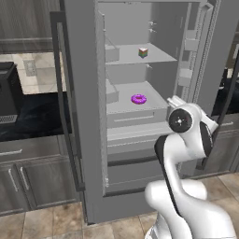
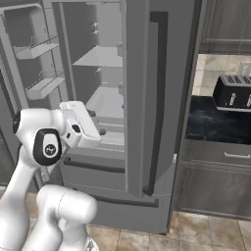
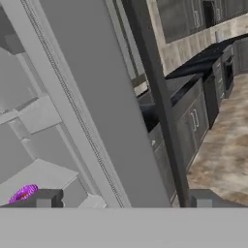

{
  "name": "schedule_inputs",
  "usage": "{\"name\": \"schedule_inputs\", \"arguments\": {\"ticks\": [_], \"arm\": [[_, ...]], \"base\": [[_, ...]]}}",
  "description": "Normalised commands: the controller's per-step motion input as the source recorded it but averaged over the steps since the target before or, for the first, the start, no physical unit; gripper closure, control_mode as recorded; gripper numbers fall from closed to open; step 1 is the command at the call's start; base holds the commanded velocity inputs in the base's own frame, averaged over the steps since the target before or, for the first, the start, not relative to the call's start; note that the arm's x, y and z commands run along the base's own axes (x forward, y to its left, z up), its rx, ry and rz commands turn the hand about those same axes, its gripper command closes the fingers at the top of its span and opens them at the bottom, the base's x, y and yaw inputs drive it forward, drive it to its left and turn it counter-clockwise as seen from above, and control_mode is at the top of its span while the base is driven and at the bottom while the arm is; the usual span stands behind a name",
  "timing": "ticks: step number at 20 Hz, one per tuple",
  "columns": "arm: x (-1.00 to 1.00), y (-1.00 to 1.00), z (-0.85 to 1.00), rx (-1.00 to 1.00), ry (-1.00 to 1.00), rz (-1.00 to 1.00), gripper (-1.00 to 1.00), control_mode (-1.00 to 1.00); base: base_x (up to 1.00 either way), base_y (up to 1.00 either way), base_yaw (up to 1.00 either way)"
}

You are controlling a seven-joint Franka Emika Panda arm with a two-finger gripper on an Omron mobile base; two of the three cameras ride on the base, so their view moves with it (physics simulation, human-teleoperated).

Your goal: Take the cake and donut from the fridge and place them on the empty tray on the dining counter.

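Observation:
The fridge (image 1: 84, 93) stands with both doors swung open. On its upper shelf sits the cake (image 1: 143, 52), a small rainbow-sided wedge. One shelf lower lies the purple-pink donut (image 1: 138, 99), which also shows at the lower left of the hand view (image 3: 23, 193) and as a sliver past the right door's edge (image 2: 122, 106). My gripper (image 2: 96, 122) hangs in front of the fridge's lower shelves, to the right of the donut and apart from it. Its fingertips (image 3: 46, 198) are spread wide with nothing between them, so it is open. The tray and the dining counter are out of view.
The open right door (image 2: 137, 98) with its long dark handle stands close beside the hand. A black counter (image 2: 215, 122) with a toaster (image 2: 233, 93) lies to the right, a dark appliance (image 1: 7, 93) to the left. Grey cabinets (image 1: 32, 182) and tiled floor lie below.

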Motion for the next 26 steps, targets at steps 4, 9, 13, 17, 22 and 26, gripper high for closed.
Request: {"name": "schedule_inputs", "arguments": {"ticks": [4, 9, 13, 17, 22, 26], "arm": [[0.41, -0.18, -0.27, 0.00, -0.01, 0.00, -1.00, -1.00], [0.43, -0.28, -0.21, 0.00, 0.00, 0.00, -1.00, -1.00], [0.40, -0.32, -0.20, 0.00, 0.00, 0.00, -1.00, -1.00], [0.38, -0.41, -0.21, 0.00, 0.00, 0.00, -1.00, -1.00], [0.44, -0.47, -0.27, 0.00, 0.00, 0.00, -1.00, -1.00], [0.32, -0.67, -0.29, 0.00, 0.00, -0.03, -1.00, -1.00]], "base": [[0.00, 0.00, 0.00], [0.00, 0.00, 0.00], [0.00, 0.00, 0.00], [0.00, 0.00, 0.00], [0.00, 0.00, 0.00], [0.00, 0.00, 0.00]]}}
